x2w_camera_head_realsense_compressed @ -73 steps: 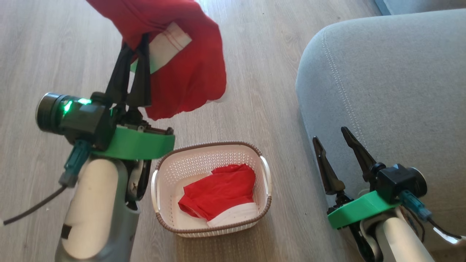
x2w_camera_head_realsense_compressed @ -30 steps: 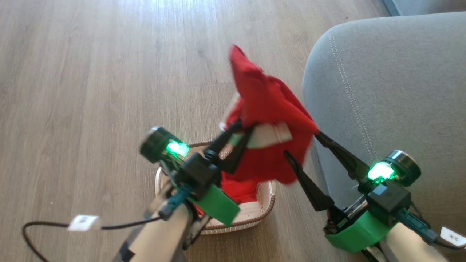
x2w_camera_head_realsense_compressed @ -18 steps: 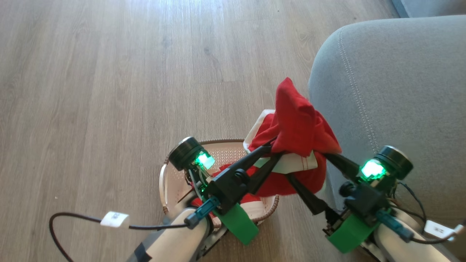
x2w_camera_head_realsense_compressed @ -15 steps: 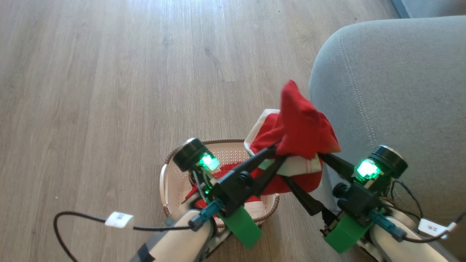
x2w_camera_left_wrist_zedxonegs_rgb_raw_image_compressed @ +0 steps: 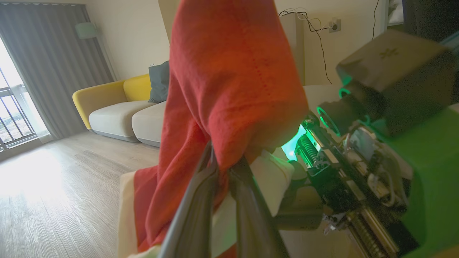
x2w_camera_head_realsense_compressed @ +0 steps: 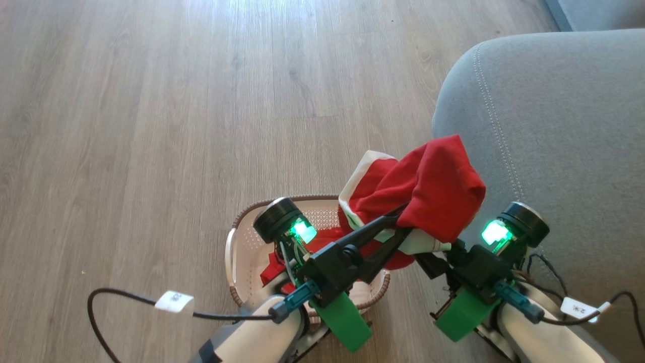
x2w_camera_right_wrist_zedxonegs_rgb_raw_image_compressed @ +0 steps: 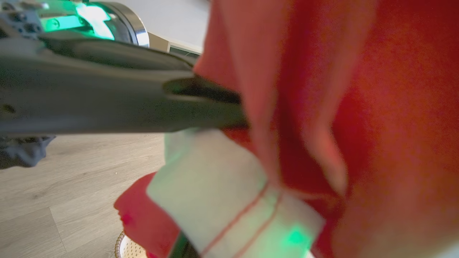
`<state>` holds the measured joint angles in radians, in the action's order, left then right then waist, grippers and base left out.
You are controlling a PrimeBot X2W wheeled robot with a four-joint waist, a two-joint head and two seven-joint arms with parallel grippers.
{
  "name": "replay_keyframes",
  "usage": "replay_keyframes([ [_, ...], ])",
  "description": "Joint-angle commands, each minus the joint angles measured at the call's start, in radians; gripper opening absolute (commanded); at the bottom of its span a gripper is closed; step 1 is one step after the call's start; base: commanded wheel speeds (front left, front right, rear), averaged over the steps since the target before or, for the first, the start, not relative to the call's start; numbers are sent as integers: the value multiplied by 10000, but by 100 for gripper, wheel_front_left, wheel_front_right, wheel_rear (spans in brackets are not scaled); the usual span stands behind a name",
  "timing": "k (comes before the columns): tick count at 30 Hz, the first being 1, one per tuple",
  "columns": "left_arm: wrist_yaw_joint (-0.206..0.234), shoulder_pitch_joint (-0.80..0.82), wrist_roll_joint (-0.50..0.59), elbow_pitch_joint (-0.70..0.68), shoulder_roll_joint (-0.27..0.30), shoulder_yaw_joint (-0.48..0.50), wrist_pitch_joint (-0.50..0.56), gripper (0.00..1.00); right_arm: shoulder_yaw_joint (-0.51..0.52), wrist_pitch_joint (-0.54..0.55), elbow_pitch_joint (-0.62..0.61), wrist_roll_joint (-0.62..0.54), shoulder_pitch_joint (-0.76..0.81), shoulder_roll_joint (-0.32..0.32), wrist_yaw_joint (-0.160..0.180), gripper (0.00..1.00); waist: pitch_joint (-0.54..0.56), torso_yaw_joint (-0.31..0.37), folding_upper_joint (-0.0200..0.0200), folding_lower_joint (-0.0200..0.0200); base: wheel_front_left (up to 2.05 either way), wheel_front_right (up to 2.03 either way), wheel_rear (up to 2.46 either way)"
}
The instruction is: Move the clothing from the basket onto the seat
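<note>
Head view: I read the left gripper (x2w_camera_head_realsense_compressed: 400, 224) as clenched on a red garment (x2w_camera_head_realsense_compressed: 438, 186), its two dark fingers drawn together where they enter the cloth. The garment is lifted clear of the basket (x2w_camera_head_realsense_compressed: 241, 242). It hangs over the basket's right end and the near edge of the grey seat (x2w_camera_head_realsense_compressed: 554, 126); I cannot tell whether it touches the seat. A white band (x2w_camera_head_realsense_compressed: 423, 244) with thin red lines hangs just under the left fingers. A second red garment (x2w_camera_head_realsense_compressed: 272, 268) lies inside the basket, which stands on the wooden floor (x2w_camera_head_realsense_compressed: 151, 126) just beside the seat. The right gripper (x2w_camera_head_realsense_compressed: 436, 262) points up into the held garment from the right. Cloth covers its fingers, which are almost closed.

Left wrist view: both fingers (x2w_camera_left_wrist_zedxonegs_rgb_raw_image_compressed: 195, 204) meet at the tips with red cloth pinched between them. The right gripper's body, lit green, sits close by on the right of this view.

Right wrist view: the left gripper's fingers cross the upper left and end in the cloth. The white band fills the centre.
</note>
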<state>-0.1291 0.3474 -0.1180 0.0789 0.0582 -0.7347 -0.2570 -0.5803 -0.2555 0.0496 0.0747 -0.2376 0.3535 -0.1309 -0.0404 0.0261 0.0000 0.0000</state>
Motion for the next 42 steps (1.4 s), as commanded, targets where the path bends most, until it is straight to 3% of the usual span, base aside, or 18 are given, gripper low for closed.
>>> replay_keyframes([
  [1,-12,487,-79,-348,-28,312,-47,0,66,-63,-347,82,-230,-54,2,0,-3,-14,0,0,0,0,0],
  [6,-13,397,-199,-402,-38,490,-47,0,395,-63,-467,149,-121,-195,2,0,-2,-64,0,0,0,0,0],
  [7,-14,372,-195,-407,-41,540,-47,14,448,-63,-489,161,-96,-216,2,0,4,-72,0,0,0,0,0],
  [8,-13,339,-195,-415,-44,621,-47,36,494,-63,-509,185,-66,-235,2,0,12,-78,0,0,0,0,0],
  [11,9,238,-166,-436,-52,914,-47,82,707,-63,-561,258,30,-312,2,0,58,-80,0,0,0,0,0],
  [13,79,171,-117,-505,-58,1128,-47,100,941,-63,-578,335,103,-387,2,0,90,-70,0,0,0,0,0],
  [32,408,-914,71,344,-78,2434,-47,100,4198,-63,-222,801,1165,-1549,2,0,203,-86,0,0,0,0,0],
  [42,348,-1450,152,1142,-79,2580,-47,100,5125,-63,225,665,1673,-1769,2,0,263,-35,0,0,0,0,0],
])
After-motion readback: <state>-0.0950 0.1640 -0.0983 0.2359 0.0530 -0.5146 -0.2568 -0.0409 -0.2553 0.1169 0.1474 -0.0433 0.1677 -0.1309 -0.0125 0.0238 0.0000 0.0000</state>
